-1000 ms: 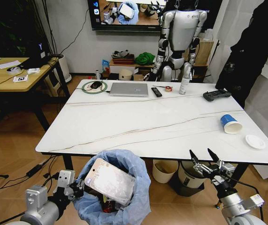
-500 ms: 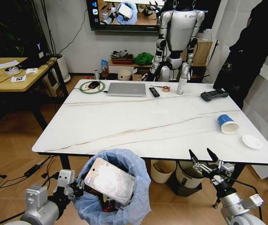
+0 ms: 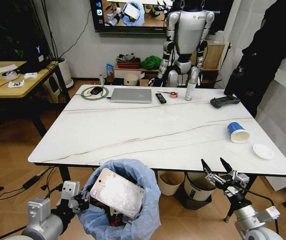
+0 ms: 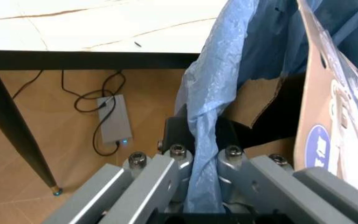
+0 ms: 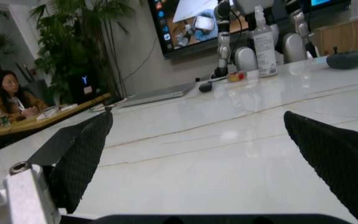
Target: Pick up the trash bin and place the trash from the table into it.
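Observation:
The trash bin [image 3: 125, 200], lined with a light-blue bag, hangs in front of the table's near edge at the lower left, with a clear packet and cardboard sticking out of it. My left gripper [image 3: 77, 200] is shut on its rim and bag [image 4: 207, 140]. On the white marble table [image 3: 148, 132] a blue-white paper cup [image 3: 236, 132] lies on its side at the right, and a small white disc [image 3: 263, 151] rests near it. My right gripper [image 3: 216, 167] is open at the table's front right edge; its black fingers [image 5: 82, 154] face across the tabletop [image 5: 229, 149].
A laptop [image 3: 131, 95], remote [image 3: 160, 97], bottle [image 3: 190, 90], black controller [image 3: 225, 101] and a green ring with a mouse [image 3: 93, 92] line the table's far edge. A cream bucket [image 3: 171, 182] and another bin stand under the table. A wooden desk [image 3: 12, 80] is at left.
The whole head view has shifted, the table sliding left in the picture: the camera has moved. Both grippers and the bin keep their places in the frame.

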